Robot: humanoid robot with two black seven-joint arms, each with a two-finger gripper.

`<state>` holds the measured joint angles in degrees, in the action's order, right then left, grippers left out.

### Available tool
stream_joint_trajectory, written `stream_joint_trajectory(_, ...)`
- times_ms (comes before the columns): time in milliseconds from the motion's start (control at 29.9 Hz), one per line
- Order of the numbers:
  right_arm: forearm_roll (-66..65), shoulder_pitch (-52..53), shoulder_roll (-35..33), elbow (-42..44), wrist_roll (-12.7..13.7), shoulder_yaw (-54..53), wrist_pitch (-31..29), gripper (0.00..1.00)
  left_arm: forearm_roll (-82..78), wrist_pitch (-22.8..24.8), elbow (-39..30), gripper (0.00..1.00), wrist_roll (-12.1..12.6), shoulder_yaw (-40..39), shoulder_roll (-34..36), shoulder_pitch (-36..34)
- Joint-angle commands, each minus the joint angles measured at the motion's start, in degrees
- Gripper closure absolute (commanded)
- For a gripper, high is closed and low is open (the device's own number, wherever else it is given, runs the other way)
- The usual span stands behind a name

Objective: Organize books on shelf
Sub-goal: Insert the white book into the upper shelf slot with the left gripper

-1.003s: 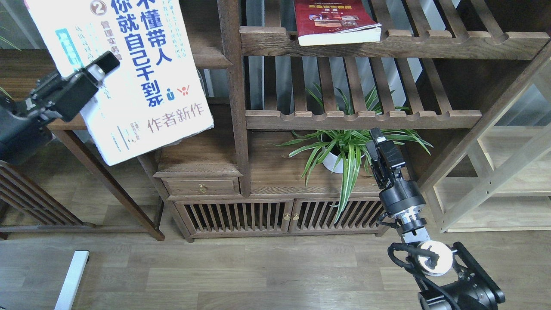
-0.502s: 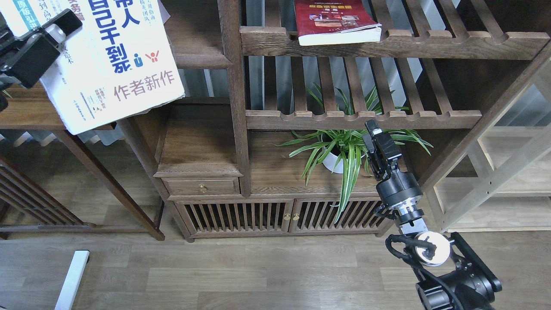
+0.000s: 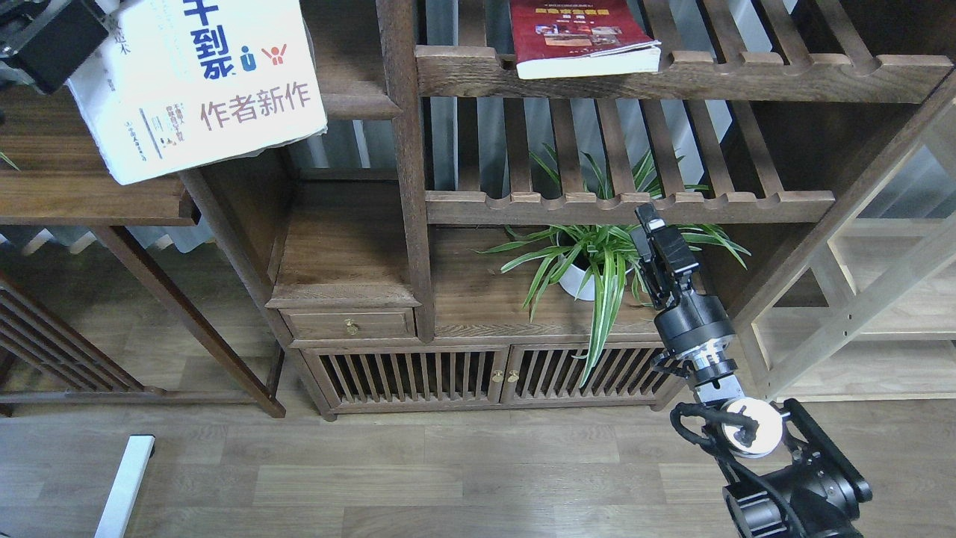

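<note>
A large white book (image 3: 209,82) with big blue Chinese characters hangs tilted at the top left, its lower edge over the solid dark-brown shelf (image 3: 89,205). My left gripper (image 3: 71,22) is shut on that book's left edge and is partly cut off by the frame's top corner. A dark red book (image 3: 582,37) lies flat on the upper slatted rack. My right gripper (image 3: 648,223) points upward in front of the plant, holding nothing; its dark fingers cannot be told apart.
A potted spider plant (image 3: 597,261) stands on the cabinet top just left of my right gripper. The thick upright post (image 3: 407,164) divides the bookcase. A lower slatted rack (image 3: 627,205) lies just above the right gripper. A pale wooden frame (image 3: 859,299) stands at right.
My left gripper has carried the white book up and to the left, so more of it is off the top edge. The right gripper shifted slightly.
</note>
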<state>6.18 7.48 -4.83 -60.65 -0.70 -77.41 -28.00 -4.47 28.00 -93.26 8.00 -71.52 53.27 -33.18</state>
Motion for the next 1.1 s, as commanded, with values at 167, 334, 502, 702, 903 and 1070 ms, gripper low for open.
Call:
stream_joint_trajectory(167,0.23,0.7,-0.01,1.32,0.0,-0.02,0.0,0.3,0.16,0.0,-0.61,1.0,0.26,-0.81,0.87,0.49)
stream_joint_trajectory(334,0.23,0.7,0.08,2.03,0.0,0.15,0.0,0.29,0.16,0.0,-0.17,1.0,0.35,-4.49,1.83,3.55)
stream_joint_trajectory(502,0.15,0.7,-0.01,2.2,0.0,0.15,0.0,0.29,0.16,0.0,0.09,1.0,0.44,-10.73,2.54,11.45)
stream_joint_trajectory(702,0.15,0.7,-0.1,2.2,0.0,0.24,0.0,0.29,0.08,0.0,0.27,1.0,1.58,-18.83,2.28,18.85)
stream_joint_trajectory(903,0.06,0.7,0.08,2.2,0.0,1.38,0.0,0.29,0.08,0.0,1.85,1.0,3.16,-18.22,1.22,18.15)
stream_joint_trajectory(1070,0.06,0.52,-0.01,2.2,0.0,1.21,0.0,0.28,-0.19,0.0,2.03,1.0,3.51,-17.25,-1.32,17.1)
